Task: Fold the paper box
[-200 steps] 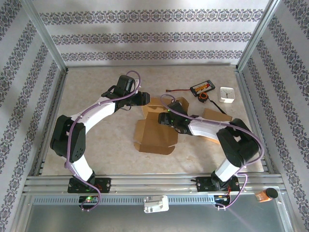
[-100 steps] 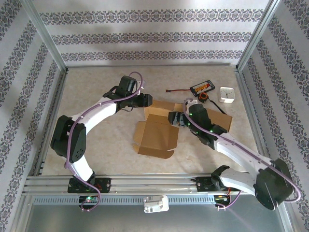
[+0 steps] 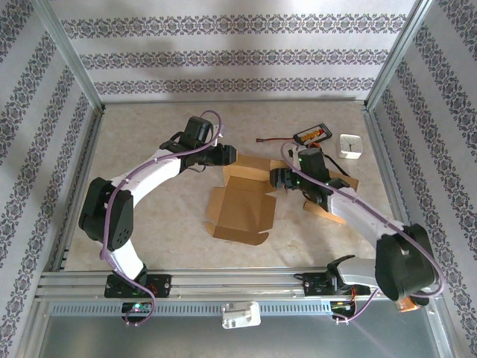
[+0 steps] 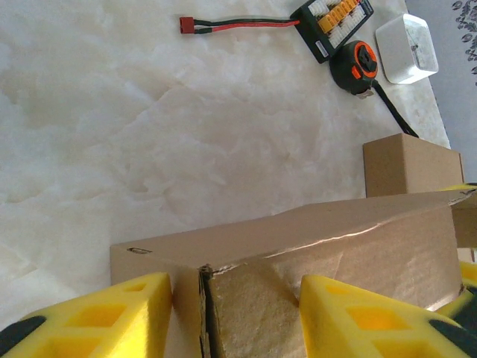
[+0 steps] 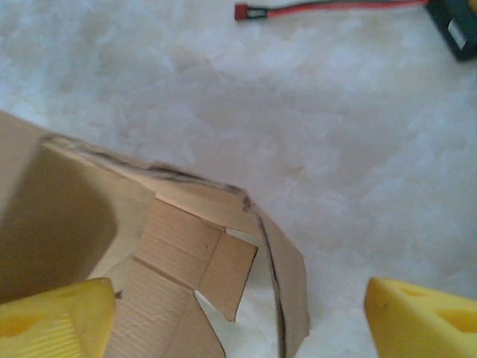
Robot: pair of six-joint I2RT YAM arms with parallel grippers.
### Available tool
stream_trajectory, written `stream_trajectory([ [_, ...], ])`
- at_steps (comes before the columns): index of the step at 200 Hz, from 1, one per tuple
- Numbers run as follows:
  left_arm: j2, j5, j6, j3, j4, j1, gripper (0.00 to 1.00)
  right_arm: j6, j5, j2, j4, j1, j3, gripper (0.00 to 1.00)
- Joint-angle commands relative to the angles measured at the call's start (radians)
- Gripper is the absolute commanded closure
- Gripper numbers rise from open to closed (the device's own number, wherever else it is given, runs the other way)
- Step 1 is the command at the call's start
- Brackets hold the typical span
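The brown paper box [image 3: 242, 203] lies half-formed in the middle of the table, its near flaps flat and its far wall raised. My left gripper [image 3: 223, 155] is at the box's far left corner. In the left wrist view the left gripper [image 4: 235, 317] is part open at the upright corner of the paper box [image 4: 328, 239], with a yellow finger [image 4: 112, 313] to each side. My right gripper [image 3: 277, 179] hovers at the box's far right corner. In the right wrist view the right gripper [image 5: 238, 321] is open, and the bent corner flaps of the paper box [image 5: 194, 246] stand loose between its fingers.
A black charger board [image 3: 313, 135] with a red cable [image 4: 238, 24], an orange-and-black tape measure [image 3: 314, 149] and a white clock [image 3: 349, 145] sit at the far right. Another cardboard piece [image 3: 341, 181] lies under the right arm. Metal frame rails [image 3: 82, 171] border the table.
The right arm has swung from a folded pose to a stretched one, and its gripper has shifted right off the box's inside to the right corner. The left gripper keeps its place.
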Motion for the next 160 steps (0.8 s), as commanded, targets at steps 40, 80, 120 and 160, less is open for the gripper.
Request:
stream_trajectory([
  [40, 0.009, -0.003, 0.018, 0.020, -0.026, -0.014, 0.52, 0.142, 0.101, 0.145, 0.034, 0.043, 0.028, 0.43],
  [80, 0.007, -0.005, 0.020, 0.019, -0.028, -0.014, 0.52, 0.142, 0.142, 0.135, 0.030, 0.061, 0.024, 0.63],
  [120, 0.010, -0.021, 0.023, 0.015, -0.028, -0.014, 0.52, 0.157, 0.025, 0.109, -0.033, 0.063, 0.062, 0.81],
  [160, -0.003, -0.055, 0.025, 0.005, 0.002, -0.017, 0.41, 0.209, -0.009, 0.090, -0.087, 0.062, 0.089, 0.87],
])
